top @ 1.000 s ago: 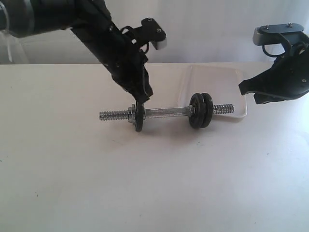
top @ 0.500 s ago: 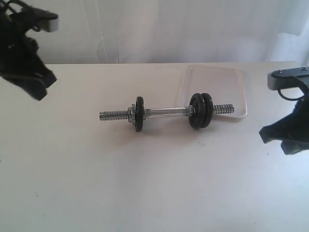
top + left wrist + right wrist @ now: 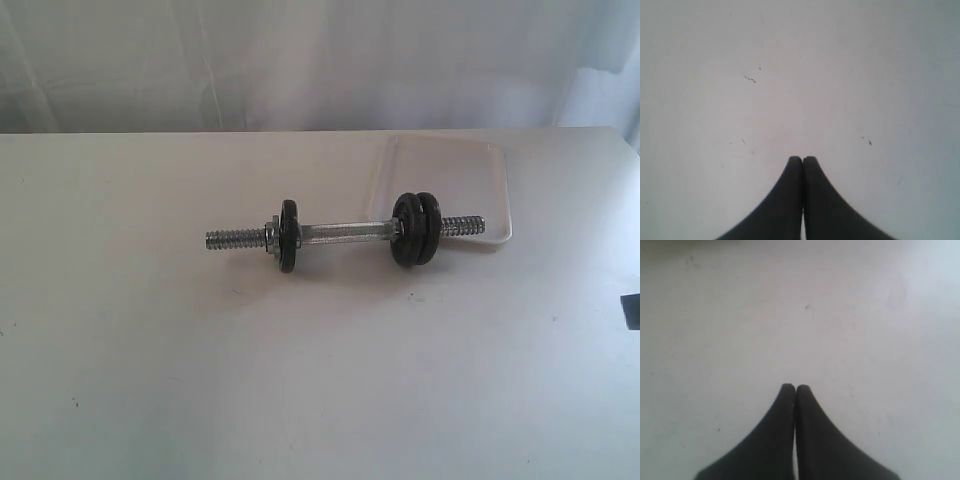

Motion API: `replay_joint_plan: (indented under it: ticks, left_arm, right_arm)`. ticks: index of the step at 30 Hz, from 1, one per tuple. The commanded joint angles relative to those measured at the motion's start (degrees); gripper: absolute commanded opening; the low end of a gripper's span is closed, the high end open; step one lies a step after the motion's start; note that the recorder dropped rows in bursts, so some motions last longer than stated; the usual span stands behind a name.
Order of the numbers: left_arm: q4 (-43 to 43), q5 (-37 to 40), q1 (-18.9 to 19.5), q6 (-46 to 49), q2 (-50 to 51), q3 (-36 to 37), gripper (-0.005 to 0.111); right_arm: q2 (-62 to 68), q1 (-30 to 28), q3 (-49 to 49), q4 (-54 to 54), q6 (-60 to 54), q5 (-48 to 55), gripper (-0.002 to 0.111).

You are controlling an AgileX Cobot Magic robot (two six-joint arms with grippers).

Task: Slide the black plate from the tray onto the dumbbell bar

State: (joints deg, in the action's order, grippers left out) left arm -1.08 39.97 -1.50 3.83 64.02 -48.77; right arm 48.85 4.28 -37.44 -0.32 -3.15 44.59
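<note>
The dumbbell bar (image 3: 345,235) lies across the middle of the table in the exterior view. One black plate (image 3: 289,236) sits on it near the left threaded end, beside the silver collar nut (image 3: 270,237). Two more black discs (image 3: 416,229) sit together near the right end. The white tray (image 3: 450,180) stands behind the bar's right end and holds no discs. My left gripper (image 3: 802,159) is shut with nothing in it, over bare table. My right gripper (image 3: 794,387) is likewise shut over bare table. Only a dark sliver of the right arm (image 3: 631,310) shows at the exterior view's right edge.
The white table (image 3: 300,380) stretches wide in front of the bar, with a few small dark specks. A pale curtain hangs behind the table's far edge.
Both arms have pulled back out of the exterior view, the left arm off to the left, the right arm down and off to the right. The bar and discs have not moved.
</note>
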Motion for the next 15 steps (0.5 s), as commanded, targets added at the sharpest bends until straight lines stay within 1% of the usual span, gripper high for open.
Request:
replay_joint_plan:
  ticks: [1,4,7,15]
  left_arm:
    - [3.2,-11.0,0.3,-6.3,-8.6,8.8,0.000]
    - [6.8,-17.6,0.3,-11.9,-13.2,13.3,0.000]
    - [8.9,-22.2,0.3,-15.4,-17.5,16.7,0.000]
    - [9.2,-27.0,0.3,-16.0,-29.2,20.4,0.000]
  right_arm:
    - [-9.5,-0.3,5.4,-0.8,1.0,-7.8,0.000]
    - [-15.2,-0.3,8.5,-0.8,1.5,-12.0,0.000]
    - [-20.4,-0.3,10.1,-0.8,2.4,-14.3,0.000]
    - [-33.9,-0.3,12.3,-0.8,2.4,-17.1,0.000]
